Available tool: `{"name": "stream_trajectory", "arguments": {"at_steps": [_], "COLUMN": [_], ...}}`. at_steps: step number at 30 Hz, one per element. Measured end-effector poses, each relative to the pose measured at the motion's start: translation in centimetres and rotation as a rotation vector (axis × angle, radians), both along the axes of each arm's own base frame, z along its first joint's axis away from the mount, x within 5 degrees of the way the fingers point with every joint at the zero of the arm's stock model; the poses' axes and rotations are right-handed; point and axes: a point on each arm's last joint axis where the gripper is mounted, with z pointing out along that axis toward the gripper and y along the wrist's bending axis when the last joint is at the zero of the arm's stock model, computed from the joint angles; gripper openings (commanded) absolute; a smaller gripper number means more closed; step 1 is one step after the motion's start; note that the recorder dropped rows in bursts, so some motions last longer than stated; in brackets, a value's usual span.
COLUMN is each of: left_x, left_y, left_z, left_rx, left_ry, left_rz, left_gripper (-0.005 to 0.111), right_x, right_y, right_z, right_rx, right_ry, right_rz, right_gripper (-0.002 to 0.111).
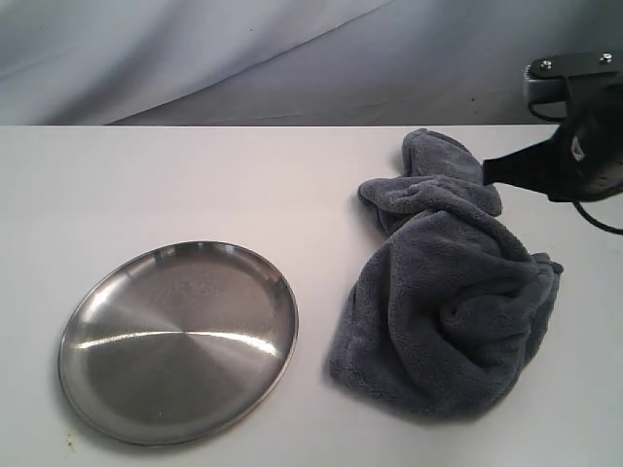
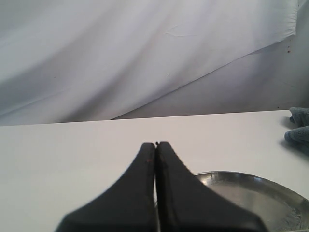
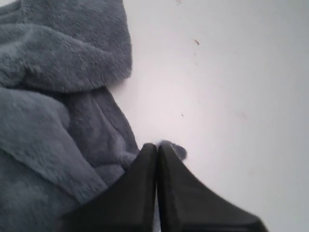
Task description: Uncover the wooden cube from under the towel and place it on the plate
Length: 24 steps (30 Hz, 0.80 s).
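The dark grey-blue towel (image 1: 453, 302) lies bunched up on the right of the white table, and no wooden cube shows anywhere; it is hidden. The round silver plate (image 1: 180, 341) sits bare at the front left. My right gripper (image 1: 486, 169) hovers at the towel's far right edge with its jaws pressed together. In the right wrist view my right gripper (image 3: 157, 145) is shut, with nothing visible between the fingers and a small towel (image 3: 58, 121) corner poking out just past the tips. My left gripper (image 2: 156, 143) is shut and empty over bare table beside the plate (image 2: 270, 191); it is out of the exterior view.
A grey-white cloth backdrop (image 1: 243, 58) hangs behind the table's far edge. White tabletop (image 1: 195, 185) spreads between the plate and the towel. In the left wrist view, an edge of the towel (image 2: 299, 128) shows at the frame's side.
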Motion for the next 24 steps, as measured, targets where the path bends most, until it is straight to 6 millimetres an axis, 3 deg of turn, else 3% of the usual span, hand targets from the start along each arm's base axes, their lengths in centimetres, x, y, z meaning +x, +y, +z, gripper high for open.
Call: {"name": "stream_trajectory", "arguments": {"at_steps": [7,13,18,24], "left_x": [0.0,0.0,0.0,0.0], "left_y": [0.0,0.0,0.0,0.0], "left_z": [0.0,0.0,0.0,0.0], "left_rx": [0.0,0.0,0.0,0.0], "left_ry": [0.0,0.0,0.0,0.0], "left_rz": [0.0,0.0,0.0,0.0], "left_gripper": [0.0,0.0,0.0,0.0], "right_x": [4.8,6.9,6.7,4.1], "right_y": [3.3,6.7,10.8,15.0], "right_z": [-1.3,-1.9,-1.5,-1.2], "right_rx": [0.126,0.289,0.391,0.408], "right_ry": [0.052,0.103,0.133,0.184], "right_rz": [-0.013,0.027,0.143,0.316], "right_gripper": [0.0,0.0,0.0,0.0]}}
